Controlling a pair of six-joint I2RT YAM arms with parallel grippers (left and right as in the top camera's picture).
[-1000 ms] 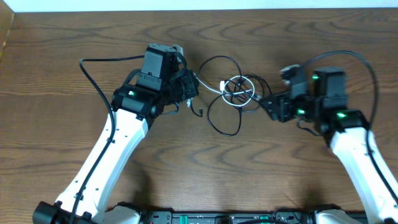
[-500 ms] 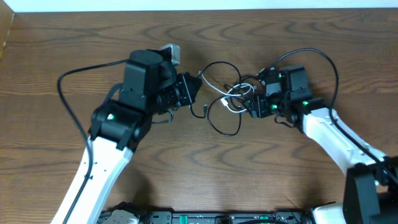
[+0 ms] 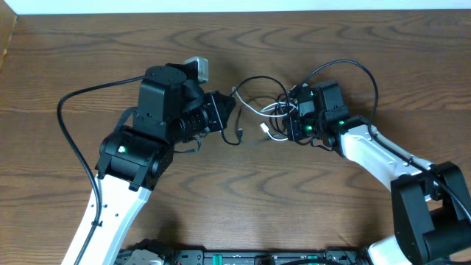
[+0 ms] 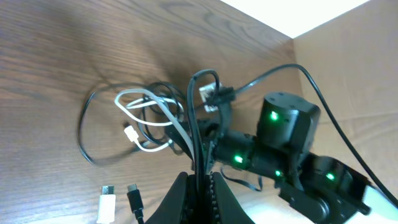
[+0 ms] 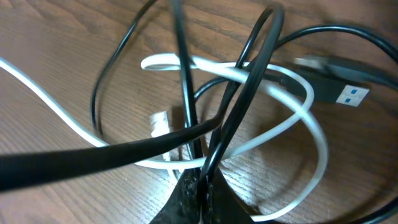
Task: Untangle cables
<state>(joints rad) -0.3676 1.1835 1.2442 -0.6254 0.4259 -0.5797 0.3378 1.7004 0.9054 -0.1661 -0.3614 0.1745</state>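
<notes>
Over grained wooden table (image 3: 73, 44), left gripper (image 4: 200, 186) and right gripper (image 5: 200, 188) are pinching looped black cable (image 5: 249, 68), perhaps white cable (image 5: 316, 127) too.

- Overhead view looks straight down on the brown wood-grain table (image 3: 243, 206).
- Left wrist view, high, faces right across tangled black and white cords (image 4: 138, 93).
- Right wrist view, very near, probably faces left; all share that tangle.
</notes>
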